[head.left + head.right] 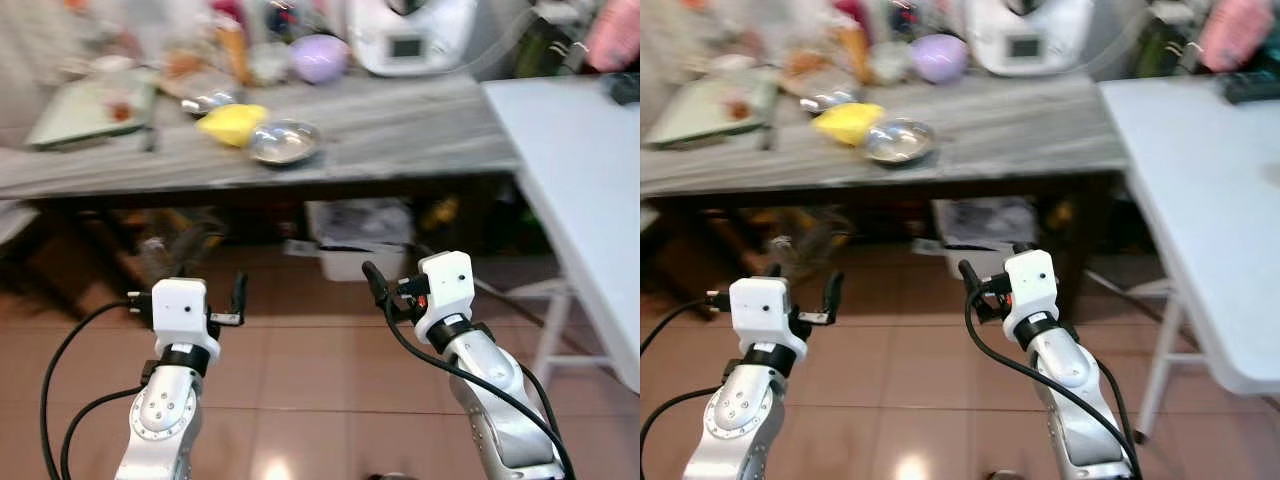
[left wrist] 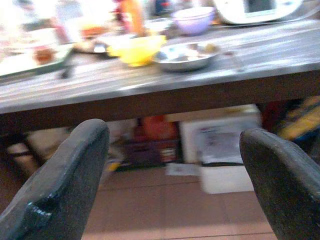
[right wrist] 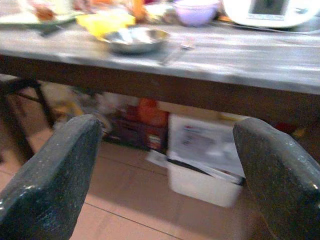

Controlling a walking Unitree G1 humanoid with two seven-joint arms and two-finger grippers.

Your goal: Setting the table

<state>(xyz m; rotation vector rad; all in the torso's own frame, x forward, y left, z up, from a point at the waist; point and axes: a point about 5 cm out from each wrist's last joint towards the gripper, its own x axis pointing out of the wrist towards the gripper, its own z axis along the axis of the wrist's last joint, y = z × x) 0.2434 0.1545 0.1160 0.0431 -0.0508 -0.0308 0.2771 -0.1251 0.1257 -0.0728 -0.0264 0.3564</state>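
A long grey wooden table [image 1: 400,130] stands ahead. On it are a shallow metal bowl [image 1: 283,141], a yellow bowl [image 1: 232,124] beside it and a purple bowl [image 1: 318,57] further back. A small utensil [image 3: 176,52] lies near the metal bowl. My left gripper [image 1: 188,293] and right gripper [image 1: 405,282] are held just above table height, short of the table's front edge. Both are open with nothing between the fingers [image 2: 60,185], and both wrist views look under the table top.
A white table [image 1: 580,170] juts in at the right, with a dark object [image 1: 625,88] and a blurred pink shape [image 1: 612,35] at its far end. A white appliance [image 1: 410,35] and a green tray [image 1: 90,108] sit on the grey table. Boxes [image 1: 360,235] stand underneath.
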